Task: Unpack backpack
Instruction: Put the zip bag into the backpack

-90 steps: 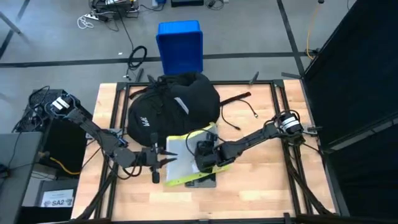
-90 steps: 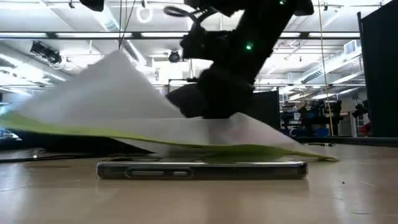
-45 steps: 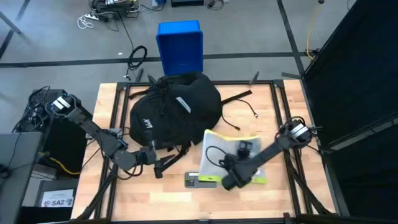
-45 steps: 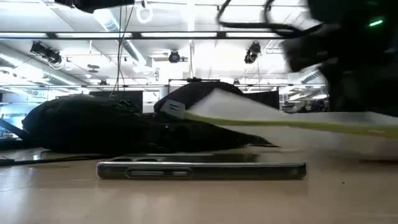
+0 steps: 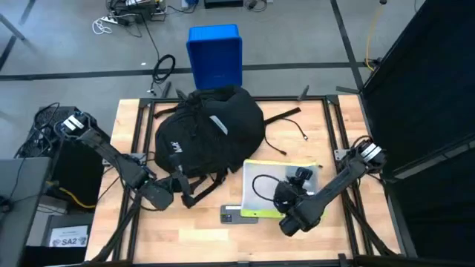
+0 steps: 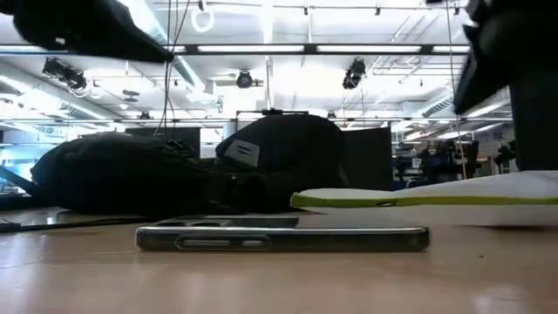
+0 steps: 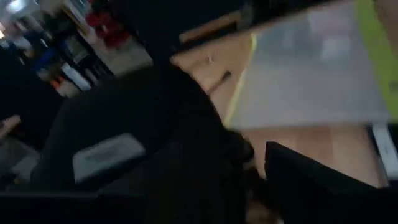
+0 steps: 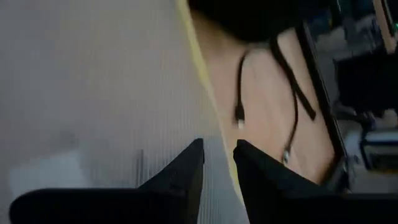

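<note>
The backpack (image 5: 208, 132) lies at the back of the counter (image 5: 326, 237), left of centre. A flat folder (image 5: 269, 185) lies in front of it to the right, a phone (image 5: 238, 216) just beside the folder's front left corner

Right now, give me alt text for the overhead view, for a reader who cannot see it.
A black backpack lies at the back of a wooden table, with a grey, yellow-green-edged folder and a phone in front of it. The right pincer is over the folder, near its back edge; the left pincer sits by the backpack's front left.
</note>
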Available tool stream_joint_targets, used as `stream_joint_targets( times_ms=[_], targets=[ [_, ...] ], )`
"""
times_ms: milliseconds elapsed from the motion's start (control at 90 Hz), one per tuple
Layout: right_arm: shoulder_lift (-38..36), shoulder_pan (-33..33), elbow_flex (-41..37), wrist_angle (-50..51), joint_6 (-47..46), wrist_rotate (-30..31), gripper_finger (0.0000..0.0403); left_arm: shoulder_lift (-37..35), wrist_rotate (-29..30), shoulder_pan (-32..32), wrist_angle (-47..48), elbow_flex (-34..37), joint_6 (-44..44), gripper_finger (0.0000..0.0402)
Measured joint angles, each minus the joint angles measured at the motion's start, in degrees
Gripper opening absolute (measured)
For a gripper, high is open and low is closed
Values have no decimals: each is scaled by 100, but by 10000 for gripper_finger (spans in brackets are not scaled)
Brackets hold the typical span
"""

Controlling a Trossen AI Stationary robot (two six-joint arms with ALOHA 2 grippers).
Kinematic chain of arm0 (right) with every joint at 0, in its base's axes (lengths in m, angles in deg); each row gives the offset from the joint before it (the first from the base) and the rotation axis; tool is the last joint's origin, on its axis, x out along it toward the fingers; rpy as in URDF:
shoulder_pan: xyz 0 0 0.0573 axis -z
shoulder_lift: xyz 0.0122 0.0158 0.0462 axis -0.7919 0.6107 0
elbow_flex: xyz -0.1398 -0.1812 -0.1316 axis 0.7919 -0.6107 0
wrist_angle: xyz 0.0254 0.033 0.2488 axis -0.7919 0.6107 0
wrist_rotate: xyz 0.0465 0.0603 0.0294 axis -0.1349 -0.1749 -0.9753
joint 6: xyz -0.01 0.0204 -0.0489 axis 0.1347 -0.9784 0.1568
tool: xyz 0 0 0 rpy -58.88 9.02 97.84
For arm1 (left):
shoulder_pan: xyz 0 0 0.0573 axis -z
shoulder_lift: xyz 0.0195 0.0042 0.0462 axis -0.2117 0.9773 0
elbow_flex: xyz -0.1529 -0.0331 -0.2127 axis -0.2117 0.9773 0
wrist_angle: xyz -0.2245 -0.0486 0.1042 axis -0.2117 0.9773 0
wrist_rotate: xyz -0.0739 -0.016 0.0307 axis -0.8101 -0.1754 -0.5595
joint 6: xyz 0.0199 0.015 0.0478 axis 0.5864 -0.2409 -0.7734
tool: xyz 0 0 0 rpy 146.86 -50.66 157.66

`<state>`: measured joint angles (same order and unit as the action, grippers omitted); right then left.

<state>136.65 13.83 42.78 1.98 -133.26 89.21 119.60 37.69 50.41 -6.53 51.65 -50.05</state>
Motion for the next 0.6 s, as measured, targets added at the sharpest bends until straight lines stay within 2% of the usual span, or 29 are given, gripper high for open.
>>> stream_joint_targets(
  times_ms=[122,222,444,600],
  targets=[
    [-113,137,6,-682,520,318,75,73,-370,-155,1682,-546,1020,198],
    [-123,294,6,-1329,1201,362,75,207,-739,-282,2611,-842,1420,198],
    [-123,545,6,-2675,2571,244,68,685,-1712,-489,3848,-960,2015,198],
    [-123,633,6,-3183,3074,227,70,923,-2112,-483,4190,-961,2256,198]
  ],
)
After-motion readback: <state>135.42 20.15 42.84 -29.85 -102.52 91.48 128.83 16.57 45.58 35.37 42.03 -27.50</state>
